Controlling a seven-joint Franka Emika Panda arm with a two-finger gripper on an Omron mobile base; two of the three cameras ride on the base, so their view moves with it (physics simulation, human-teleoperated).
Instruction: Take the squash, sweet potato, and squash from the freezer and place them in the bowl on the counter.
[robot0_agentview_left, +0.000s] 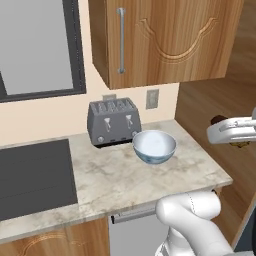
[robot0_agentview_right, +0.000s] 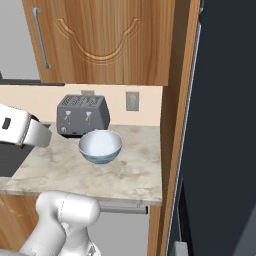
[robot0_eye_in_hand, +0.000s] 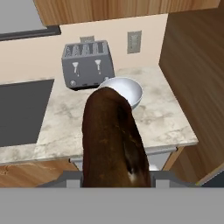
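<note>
Listing from the largest item down: the freezer (robot0_agentview_right: 225, 125), tall and dark slate-grey, stands at the counter's right end behind a brown wooden side panel (robot0_agentview_right: 177, 100), so whatever comes out of it need only cross a short gap to the worktop. The counter (robot0_agentview_left: 150, 180), beige-grey marbled stone, carries the receiving vessel and leaves bare stone in front of it for an approach from the robot's side. A wooden wall cupboard (robot0_agentview_left: 165, 40) hangs above, which likely limits how high the arm may come in. A grey toaster (robot0_agentview_left: 113, 121) sits against the wall, just behind the bowl. The bowl (robot0_agentview_left: 154, 146), pale blue-and-white, rests upright on the counter with nothing visible inside. The sweet potato (robot0_eye_in_hand: 113, 140), long and dark brown, is clamped end-on in the closed gripper (robot0_eye_in_hand: 114, 177), held aloft short of the counter's front edge and pointing toward the bowl, apparently for delivery.
</note>
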